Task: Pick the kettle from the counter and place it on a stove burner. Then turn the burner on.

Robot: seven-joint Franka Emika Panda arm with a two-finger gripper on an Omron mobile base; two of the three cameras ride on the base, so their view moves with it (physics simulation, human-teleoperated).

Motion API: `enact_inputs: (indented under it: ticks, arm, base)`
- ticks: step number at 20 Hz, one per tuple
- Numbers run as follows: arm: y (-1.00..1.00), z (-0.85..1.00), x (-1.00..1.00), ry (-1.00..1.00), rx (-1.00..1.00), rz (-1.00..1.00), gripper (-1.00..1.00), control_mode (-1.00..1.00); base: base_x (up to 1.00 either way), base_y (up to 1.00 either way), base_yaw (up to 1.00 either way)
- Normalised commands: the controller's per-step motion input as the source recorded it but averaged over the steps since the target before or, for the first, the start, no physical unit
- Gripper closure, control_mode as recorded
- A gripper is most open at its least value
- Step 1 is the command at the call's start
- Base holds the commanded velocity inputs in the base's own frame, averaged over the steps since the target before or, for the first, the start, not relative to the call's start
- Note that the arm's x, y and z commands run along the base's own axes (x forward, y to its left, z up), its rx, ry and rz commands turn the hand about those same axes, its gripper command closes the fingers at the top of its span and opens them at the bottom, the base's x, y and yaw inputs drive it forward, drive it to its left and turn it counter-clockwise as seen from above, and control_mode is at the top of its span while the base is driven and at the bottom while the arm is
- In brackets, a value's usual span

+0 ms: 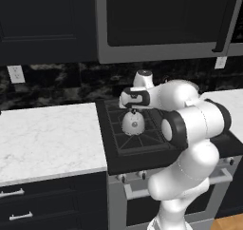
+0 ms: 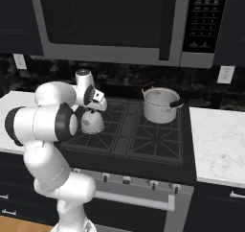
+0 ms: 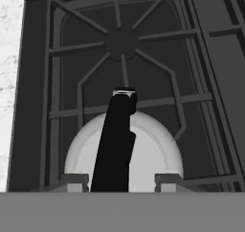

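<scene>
1. The kettle (image 1: 133, 123) now stands on the stove burner (image 1: 137, 141) at the left side of the black cooktop, no longer on the counter (image 1: 47, 136), so I judge the placing part done.
2. My end effector (image 3: 122, 179) hangs directly above the kettle, its fingers set apart on both sides of the black handle (image 3: 116, 145), not pressing it.
3. What remains: lift away, then turn the burner knob (image 2: 105, 177) on the stove front, below the kettle.

The robot's hand covers the top of the kettle (image 1: 133, 124) in the left base view. In the hand view, the bottom edge cuts off the kettle's lower part at 6 o'clock. The arm hides part of the stove (image 2: 143, 145) at 9 o'clock in the right base view.
</scene>
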Motion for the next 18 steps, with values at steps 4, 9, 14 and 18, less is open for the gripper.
enact_inputs:
  ticks: [4, 9, 14, 18]
  arm:
    - [0.0, 0.24, -0.24, -0.04, 0.0, 0.0, -1.0, -1.0]
    - [0.0, 0.52, -0.39, -0.16, 0.0, 0.0, -1.0, -1.0]
    - [0.15, 0.65, -0.75, -0.29, -0.01, 0.0, -1.0, -1.0]
    - [0.44, 0.48, -1.0, -0.36, -0.08, 0.06, -1.0, -1.0]
  base:
    - [0.0, 0.0, 0.0]
    - [0.0, 0.0, 0.0]
    - [0.0, 0.0, 0.0]
    - [0.0, 0.0, 0.0]
